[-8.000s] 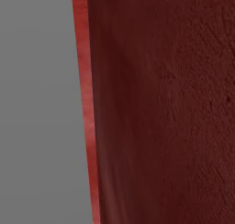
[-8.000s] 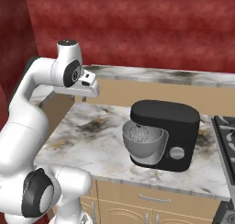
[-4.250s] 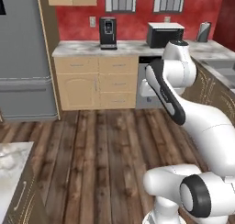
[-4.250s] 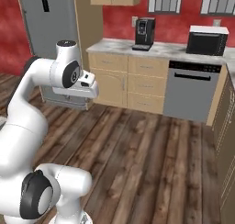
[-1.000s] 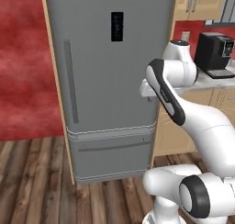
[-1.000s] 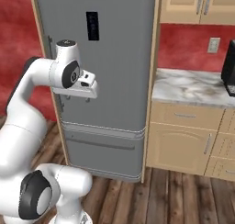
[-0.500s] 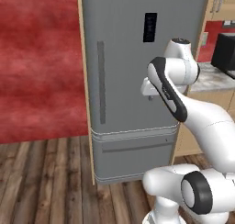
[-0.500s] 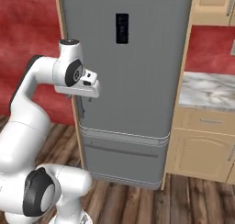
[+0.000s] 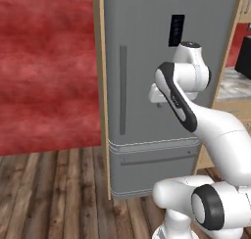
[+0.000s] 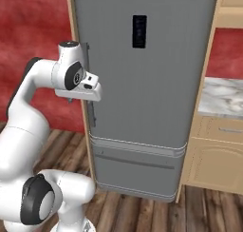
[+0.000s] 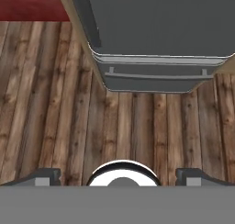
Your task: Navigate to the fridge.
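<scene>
the fridge (image 9: 147,61) stands straight ahead of the arm, tall and matte grey, set in a light wood surround (image 9: 100,86). a long vertical bar handle (image 9: 122,90) runs down its left side, a small black display (image 9: 176,30) sits near the top, and a drawer (image 10: 135,171) with a thin horizontal handle closes off the bottom. in the hand view the fridge (image 11: 156,30) rises at the top of the picture with its drawer just above the floor.

a red wall (image 9: 46,66) lies to the left of the fridge, and a dark wood plank floor (image 9: 54,194) runs up to its foot. to the right are beige cabinets (image 10: 216,155) under a marbled counter (image 10: 223,100). a dark thing at the right edge of the left base view is cut off and hard to name.

the arm's elbow and forearm cover part of the door. the gripper (image 11: 117,175) points down at the floor; its fingertips (image 11: 43,176) sit wide apart at the bottom of the hand view, with nothing between them.
</scene>
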